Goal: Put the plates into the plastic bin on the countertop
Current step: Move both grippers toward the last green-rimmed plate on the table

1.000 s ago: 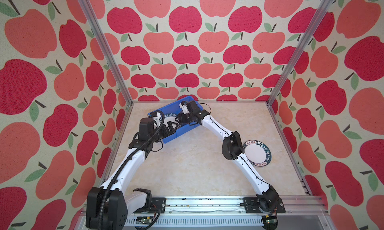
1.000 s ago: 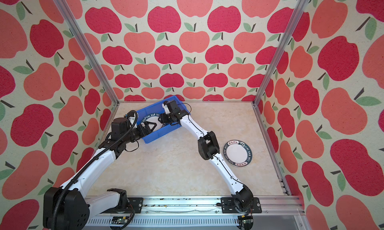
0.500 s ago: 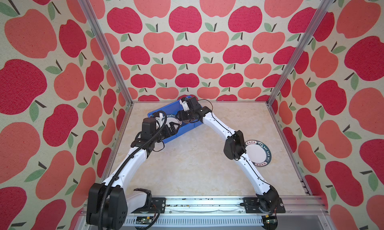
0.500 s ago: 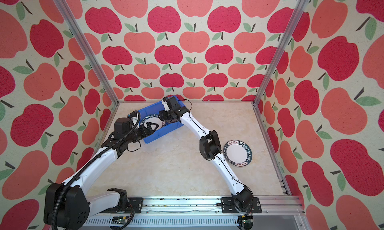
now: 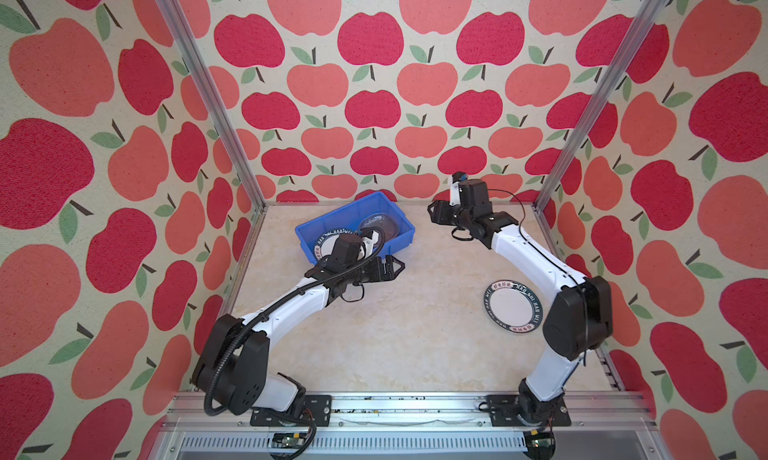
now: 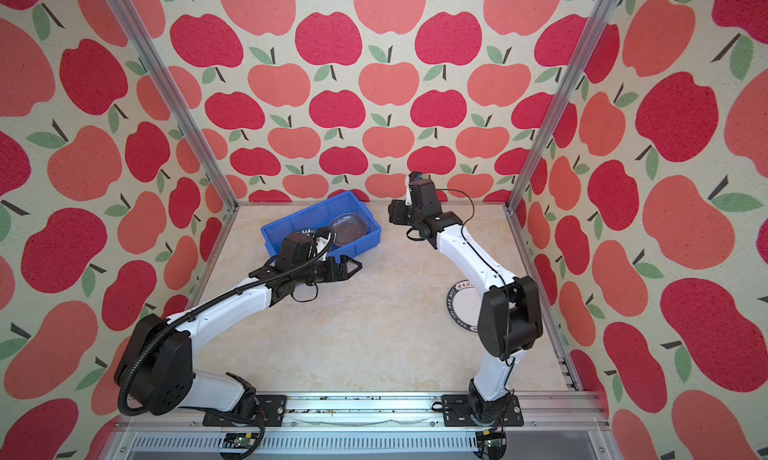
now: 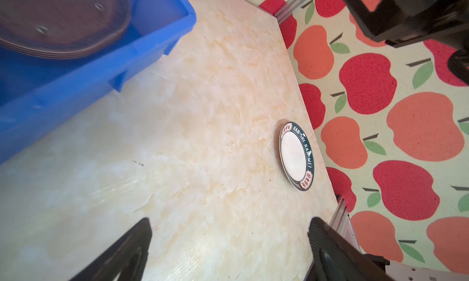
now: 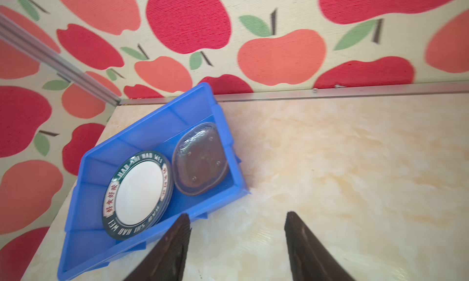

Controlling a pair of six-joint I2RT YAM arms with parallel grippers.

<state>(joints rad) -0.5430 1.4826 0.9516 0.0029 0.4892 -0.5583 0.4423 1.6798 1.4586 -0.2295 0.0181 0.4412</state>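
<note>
Left gripper (image 5: 395, 267) and right gripper (image 5: 434, 213) are hanging open, empty, near the plastic bin (image 5: 332, 220). We are seeing its long axis slanting near-left to far-right, one lettered plate (image 5: 513, 307) lying flat well to its right.

i have my left fingers (image 7: 127, 251) spread wide and empty on a low outstretched arm, my right fingers (image 8: 172, 246) parted and empty on a raised arm.
</note>
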